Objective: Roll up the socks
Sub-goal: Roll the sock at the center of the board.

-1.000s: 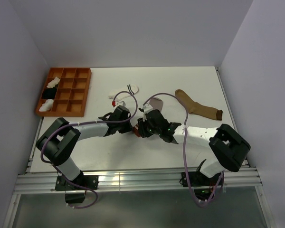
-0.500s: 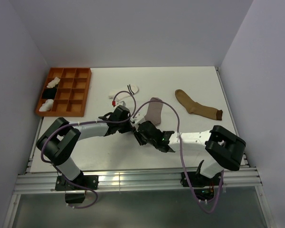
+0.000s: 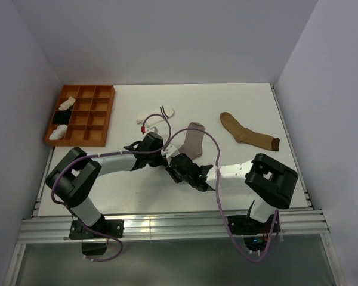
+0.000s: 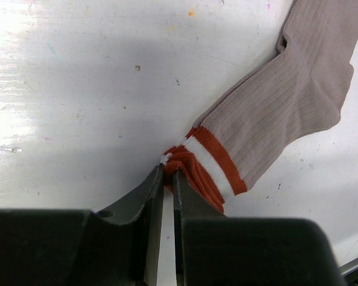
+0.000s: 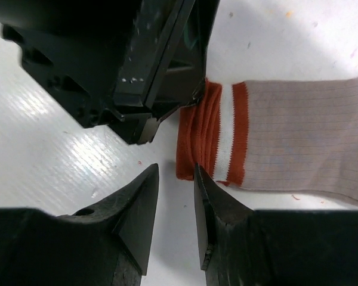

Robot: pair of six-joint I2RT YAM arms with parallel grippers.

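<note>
The grey sock (image 3: 194, 139) with a red-striped white cuff (image 4: 210, 165) lies flat at mid-table, cuff toward the arms. My left gripper (image 4: 167, 174) is shut on one corner of that cuff; from above it sits at the sock's near-left end (image 3: 161, 151). My right gripper (image 5: 175, 174) stands open just off the cuff's (image 5: 210, 138) other corner, touching nothing, and its tips face the left gripper's black body (image 5: 137, 71). The tan-brown sock (image 3: 246, 134) lies at the right. The short white striped sock (image 3: 157, 115) lies behind the left arm.
An orange compartment tray (image 3: 101, 113) stands at the far left, with white bundles (image 3: 66, 104) and a black bundle (image 3: 60, 117) in its left column. A purple cable (image 3: 210, 140) loops over the grey sock. Walls close in on three sides.
My right gripper has drawn back off the grey sock toward the near left, down to the cuff, uncovering the sock. The left gripper has kept its hold on the cuff.
</note>
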